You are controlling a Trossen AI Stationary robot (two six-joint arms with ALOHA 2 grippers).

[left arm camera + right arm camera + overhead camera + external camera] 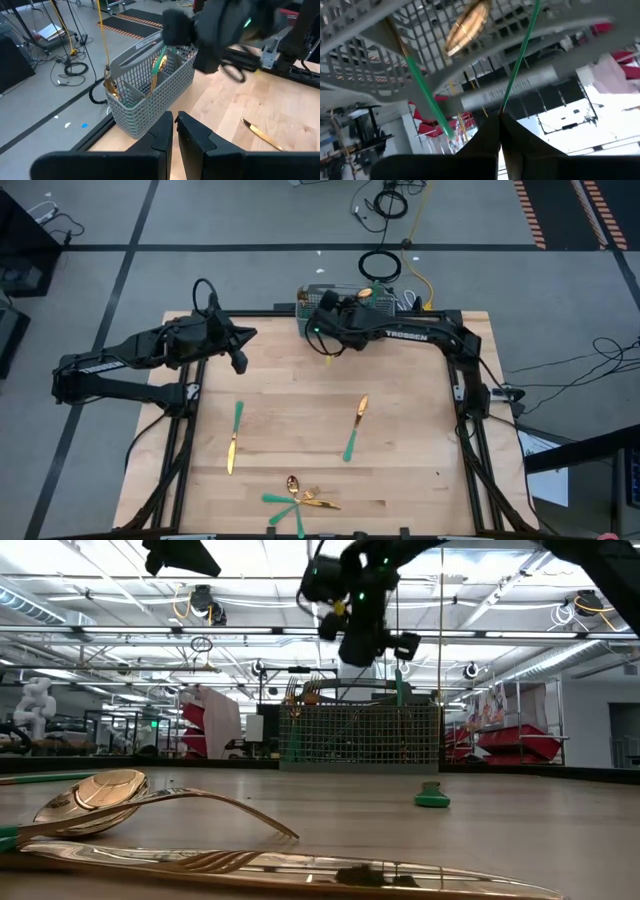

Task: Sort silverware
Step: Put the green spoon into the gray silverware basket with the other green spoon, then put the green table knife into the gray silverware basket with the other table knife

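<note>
Teal-handled spoon (520, 55) pinched in the right gripper's (500, 116) jaws above the mesh caddy (330, 298); left gripper (240, 362) hovers, jaws nearly closed, empty.

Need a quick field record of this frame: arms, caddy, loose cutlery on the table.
right gripper: at the grey wire-mesh caddy, jaws shut on a slim teal-green handle
left gripper: waits above the table's left rear, holding nothing
caddy contents: several gold-headed pieces
loose on wooden table: gold knife with teal handle, second knife, front pile of spoon, fork and knife
</note>
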